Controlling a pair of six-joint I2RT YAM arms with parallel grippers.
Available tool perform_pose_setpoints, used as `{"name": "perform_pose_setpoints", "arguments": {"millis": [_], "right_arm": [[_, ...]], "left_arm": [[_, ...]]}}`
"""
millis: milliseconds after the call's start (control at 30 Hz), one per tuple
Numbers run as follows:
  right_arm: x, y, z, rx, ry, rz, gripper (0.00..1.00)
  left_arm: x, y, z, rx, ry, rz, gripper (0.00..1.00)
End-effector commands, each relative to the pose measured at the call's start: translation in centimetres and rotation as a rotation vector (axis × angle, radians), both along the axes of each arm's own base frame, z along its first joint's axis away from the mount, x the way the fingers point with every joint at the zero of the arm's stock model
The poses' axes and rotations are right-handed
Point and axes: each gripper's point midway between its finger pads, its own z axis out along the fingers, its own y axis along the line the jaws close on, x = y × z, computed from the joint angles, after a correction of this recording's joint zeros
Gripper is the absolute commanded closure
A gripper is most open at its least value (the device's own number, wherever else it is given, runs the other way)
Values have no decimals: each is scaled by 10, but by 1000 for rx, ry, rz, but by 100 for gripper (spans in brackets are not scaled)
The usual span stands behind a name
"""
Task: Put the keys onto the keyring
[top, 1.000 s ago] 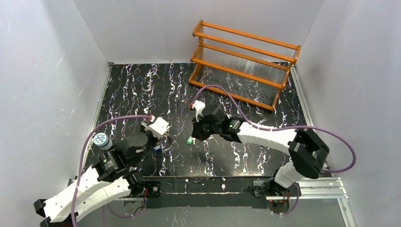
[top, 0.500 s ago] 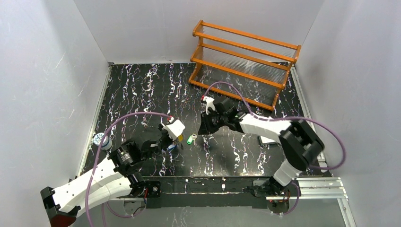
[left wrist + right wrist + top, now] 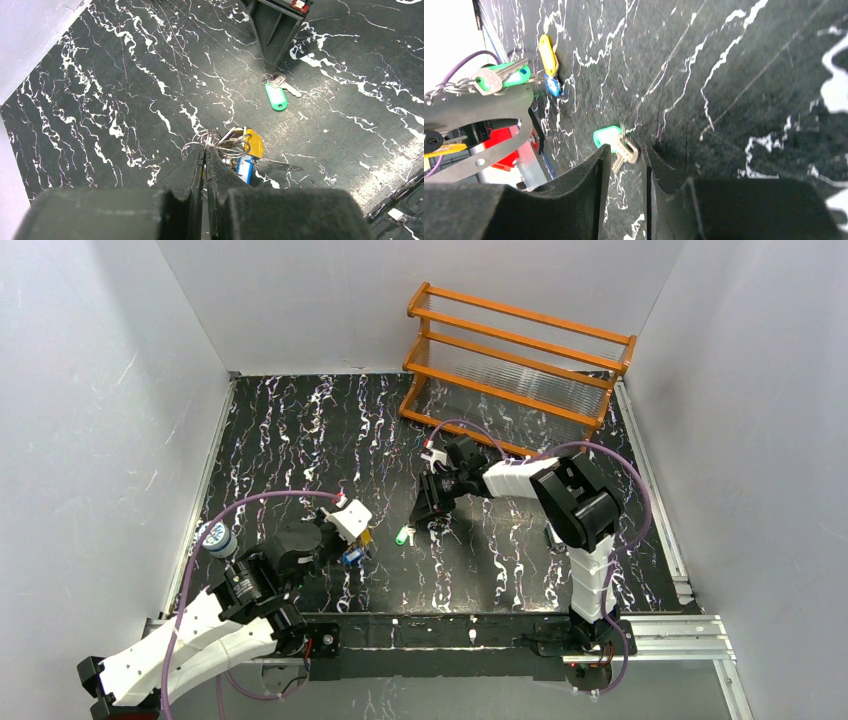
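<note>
Keys (image 3: 248,145) with yellow and blue heads hang bunched on the keyring (image 3: 220,141), whose wire loops overlap so that its outline is hard to trace. The left end effector (image 3: 205,150) is clamped together on those loops. From overhead its wrist housing covers most of the bunch. A green-headed key (image 3: 276,96) lies loose on the desk (image 3: 125,75) nearby. The right end effector (image 3: 627,152) hovers over it, fingers slightly apart and gripping nothing, with one fingertip hiding part of the blade.
</note>
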Motion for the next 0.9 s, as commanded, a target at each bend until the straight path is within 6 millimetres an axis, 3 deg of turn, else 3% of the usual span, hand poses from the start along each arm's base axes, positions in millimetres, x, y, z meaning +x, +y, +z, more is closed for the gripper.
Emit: {"name": "perform_pose_setpoints", "arguments": {"millis": [0, 267, 667, 733, 833, 867], "right_arm": [[10, 13, 1, 29, 13, 20, 65], [6, 14, -7, 23, 64, 29, 73], [-12, 21, -11, 1, 89, 64, 75], [-13, 20, -13, -9, 77, 60, 81], [-9, 21, -9, -9, 42, 66, 99], [-10, 19, -8, -18, 43, 72, 99]], "left_arm": [[1, 3, 1, 16, -13, 6, 100], [2, 2, -1, 27, -6, 8, 100], [1, 2, 0, 19, -7, 8, 100], [1, 2, -1, 20, -6, 7, 100], [1, 0, -1, 18, -2, -2, 100], [0, -1, -2, 18, 1, -7, 100]]}}
